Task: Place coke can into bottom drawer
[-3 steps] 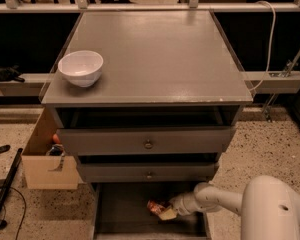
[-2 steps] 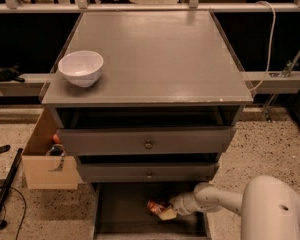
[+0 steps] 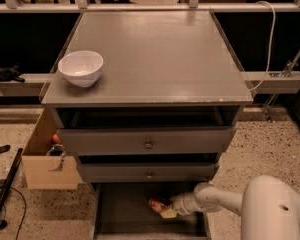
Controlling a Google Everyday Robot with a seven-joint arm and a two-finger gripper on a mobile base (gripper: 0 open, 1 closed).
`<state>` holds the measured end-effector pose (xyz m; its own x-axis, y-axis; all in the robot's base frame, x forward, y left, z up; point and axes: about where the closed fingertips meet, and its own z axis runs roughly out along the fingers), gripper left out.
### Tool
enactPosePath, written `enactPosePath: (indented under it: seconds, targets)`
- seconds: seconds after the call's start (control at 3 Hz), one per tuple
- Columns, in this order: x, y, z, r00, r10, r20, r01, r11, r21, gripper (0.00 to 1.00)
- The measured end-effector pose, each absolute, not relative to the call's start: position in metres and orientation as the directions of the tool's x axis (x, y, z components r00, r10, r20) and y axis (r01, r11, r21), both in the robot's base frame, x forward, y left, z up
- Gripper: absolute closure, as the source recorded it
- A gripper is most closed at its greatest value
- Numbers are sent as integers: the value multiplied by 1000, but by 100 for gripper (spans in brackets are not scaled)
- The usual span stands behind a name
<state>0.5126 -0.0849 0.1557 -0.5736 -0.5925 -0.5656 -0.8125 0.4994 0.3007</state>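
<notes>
Change: almost nothing had changed over the last second. The coke can (image 3: 156,204) and the pincer (image 3: 168,212) sat in the same spot as in the earlier views.
Coke can: it lay low inside the bottom drawer (image 3: 125,216), toward the right of the middle of the dark floor and tilted rather than upright. It appeared to rest on or just above the floor.
Pincer: it was down in the open drawer, touching the can's right end, with the white arm (image 3: 215,200) reaching in from the right. Whether it was clenched on the can or had already released it, I could not tell.
Bottom drawer: it was pulled out, with the can within its walls.
Upper drawers: the two above (image 3: 148,141) were only slightly open.
Counter: the counter (image 3: 160,59) carried the white bowl (image 3: 81,68) at its left front, well apart from the action.
Beside the cabinet: a cardboard box (image 3: 45,171) stood at the left.
Meaning for the task: the stillness suggested the placing was at or near its end, with the can where it belonged. What probably remained was a release, if that had not already happened, and a withdrawal that did not drag the can along.
</notes>
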Motion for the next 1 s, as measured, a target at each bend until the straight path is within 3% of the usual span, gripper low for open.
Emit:
enactPosePath:
  seconds: [0.33, 1.0]
  targets:
    - [513, -85, 156, -574, -593, -566, -812, 499, 301, 4]
    - [513, -85, 156, -574, -593, -566, -813, 499, 301, 0]
